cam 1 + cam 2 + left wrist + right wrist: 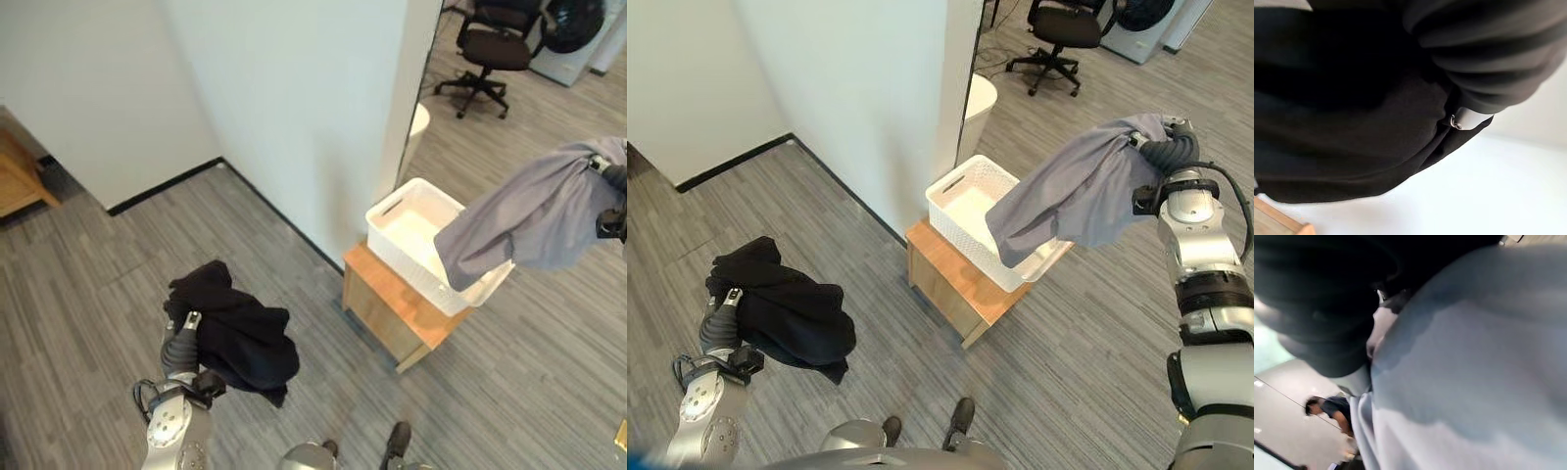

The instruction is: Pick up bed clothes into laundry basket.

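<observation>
Wall (294, 98): a white partition stands over the grey plank floor (98, 284), its corner just behind the wooden stand.
Wooden stand (955, 284): a low light-wood block by the wall's corner, carrying the basket on its top.
Laundry basket (965, 201): white, slotted sides, sitting on the stand with its far corner overhanging; what shows of its inside is bare, and its right part is hidden behind the hanging grey cloth.
Grey garment (1078, 191): a pale grey piece of clothing held up in the air at the right, its upper end bunched at the right hand, the rest drooping down and leftward so that its lower edge hangs in front of the basket's right rim.
Black garment (789, 308): a dark crumpled piece hanging in a heap from the left hand, low at the left, well apart from the basket and above the floor.
Right hand (1164, 137): raised at the upper right, at the top of the grey garment; the cloth gathers round it, and its fingers are wrapped in fabric, nearly closed on it.
Left hand (186, 328): lifted at the lower left with the black garment draped over and round it; a silver finger (1466, 117) peeks out from under the dark cloth, the hand's fingers nearly closed on the cloth.
Office chair (490, 49): black, on castors, far behind the basket.
</observation>
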### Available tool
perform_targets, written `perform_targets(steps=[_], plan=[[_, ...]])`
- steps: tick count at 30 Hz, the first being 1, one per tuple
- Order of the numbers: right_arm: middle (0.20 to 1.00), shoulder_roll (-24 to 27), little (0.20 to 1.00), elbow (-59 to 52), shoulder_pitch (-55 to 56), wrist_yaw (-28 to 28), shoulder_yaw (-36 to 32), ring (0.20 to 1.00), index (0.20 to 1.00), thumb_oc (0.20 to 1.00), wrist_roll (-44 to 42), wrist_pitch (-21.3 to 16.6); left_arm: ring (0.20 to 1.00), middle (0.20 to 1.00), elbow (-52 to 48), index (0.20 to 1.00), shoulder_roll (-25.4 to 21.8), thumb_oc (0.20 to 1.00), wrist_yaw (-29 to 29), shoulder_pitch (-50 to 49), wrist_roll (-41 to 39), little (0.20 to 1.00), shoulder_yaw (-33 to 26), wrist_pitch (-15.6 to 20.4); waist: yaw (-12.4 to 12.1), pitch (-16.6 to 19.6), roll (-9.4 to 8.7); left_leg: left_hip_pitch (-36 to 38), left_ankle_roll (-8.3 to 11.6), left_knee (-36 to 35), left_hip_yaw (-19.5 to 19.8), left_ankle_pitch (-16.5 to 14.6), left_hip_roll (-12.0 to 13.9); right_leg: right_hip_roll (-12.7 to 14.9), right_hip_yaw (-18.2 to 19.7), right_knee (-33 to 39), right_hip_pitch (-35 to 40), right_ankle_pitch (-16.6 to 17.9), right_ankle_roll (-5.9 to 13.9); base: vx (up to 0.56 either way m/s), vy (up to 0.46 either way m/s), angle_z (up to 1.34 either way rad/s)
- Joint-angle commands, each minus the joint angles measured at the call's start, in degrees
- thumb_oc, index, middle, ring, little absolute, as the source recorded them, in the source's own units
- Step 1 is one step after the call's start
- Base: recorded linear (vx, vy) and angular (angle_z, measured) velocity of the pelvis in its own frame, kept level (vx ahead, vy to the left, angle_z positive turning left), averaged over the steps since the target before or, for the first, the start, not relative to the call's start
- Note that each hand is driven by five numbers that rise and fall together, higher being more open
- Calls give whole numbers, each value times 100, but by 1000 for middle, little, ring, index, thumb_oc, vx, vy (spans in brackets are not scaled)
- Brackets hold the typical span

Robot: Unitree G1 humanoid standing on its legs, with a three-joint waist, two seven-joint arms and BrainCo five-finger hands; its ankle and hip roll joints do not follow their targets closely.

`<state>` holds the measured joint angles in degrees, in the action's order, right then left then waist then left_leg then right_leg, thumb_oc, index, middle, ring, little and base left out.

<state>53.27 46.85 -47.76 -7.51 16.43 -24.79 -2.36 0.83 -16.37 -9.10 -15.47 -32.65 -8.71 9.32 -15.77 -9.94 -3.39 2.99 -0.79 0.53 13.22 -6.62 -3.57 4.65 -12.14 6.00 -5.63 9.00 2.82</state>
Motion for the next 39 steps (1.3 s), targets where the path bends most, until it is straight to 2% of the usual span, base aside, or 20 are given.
perform_targets(steps=[1,6,7,10,12,14,15,18,21,32,38,39], plan=[[200,306,200,-80,-904,-242,232,200,200,200,238,-109,200,200,-547,200,-520,200,49,179,-228,200,4,316,-54,-80,-44,-651,460,-417,218,925,303,232,-309,-180,653,-782,464,-58,10,5],[200,-101,200,205,-1197,-243,543,200,200,200,404,-52,200,200,-597,200,-478,200,-32,204,-289,200,27,340,-160,-308,48,-934,471,-403,264,1020,274,205,-316,-150,378,-716,444,-38,23,3],[200,-112,200,131,-1230,-160,804,200,200,200,800,16,200,200,-623,200,-466,200,-30,206,-318,200,24,346,-183,-407,53,-1001,472,-408,261,1048,275,193,-302,-150,296,-694,436,0,0,0],[200,-345,200,83,-1101,-26,969,200,200,200,1064,101,200,200,-639,200,-412,200,-16,216,-330,200,68,332,-193,-526,67,-1099,476,-413,248,1080,284,181,-281,-147,210,-684,426,-15,19,-1],[200,-460,200,295,-1137,63,1123,200,200,200,1245,156,200,200,-620,200,-447,200,15,263,-348,200,151,326,-201,-579,72,-1149,474,-412,244,1092,286,179,-268,-149,149,-679,421,-4,7,-3],[200,-803,200,992,-1166,-19,1202,200,200,200,1553,245,200,200,-614,200,-502,200,12,393,-380,200,326,333,-219,-676,139,-1213,457,-397,248,1095,270,187,-252,-150,68,-654,426,-11,19,-1],[1000,-903,1000,1188,-1177,-66,1193,1000,1000,1000,1659,272,200,200,-601,200,-506,200,-16,432,-391,200,348,335,-219,-689,153,-1213,451,-389,233,1088,264,185,-235,-154,52,-652,429,-20,33,-4],[1000,-1104,1000,1636,-1227,-15,1168,1000,1000,1000,1733,389,200,200,-543,200,-523,200,-78,548,-388,200,388,337,-187,-703,184,-1189,447,-388,207,1075,265,181,-186,-150,67,-662,433,4,35,-3],[1000,-1100,1000,1971,-1366,-38,1176,1000,1000,1000,1840,443,200,200,-509,200,-536,200,-105,598,-382,200,416,340,-147,-679,203,-1137,443,-397,185,1059,268,191,-160,-145,103,-677,441,11,26,-9],[1000,-246,1000,1870,-2001,-21,1494,1000,1000,1000,1914,437,200,200,-381,200,-631,200,-71,776,-390,200,495,288,75,-460,146,-900,459,-469,160,1000,249,222,-131,-120,286,-725,453,3,7,-3],[1000,106,1000,881,-2491,-36,1816,1000,1000,1000,1619,254,200,200,-302,200,-656,200,-93,824,-349,200,406,282,158,-313,70,-797,449,-492,90,961,272,218,-96,-107,371,-731,455,16,-3,-2],[1000,149,1000,-150,-2316,51,1754,1000,1000,1000,1416,77,200,200,-298,200,-702,200,-104,864,-258,200,310,298,217,-272,69,-748,445,-498,66,945,285,224,-65,-114,396,-739,459,19,-7,-3]])
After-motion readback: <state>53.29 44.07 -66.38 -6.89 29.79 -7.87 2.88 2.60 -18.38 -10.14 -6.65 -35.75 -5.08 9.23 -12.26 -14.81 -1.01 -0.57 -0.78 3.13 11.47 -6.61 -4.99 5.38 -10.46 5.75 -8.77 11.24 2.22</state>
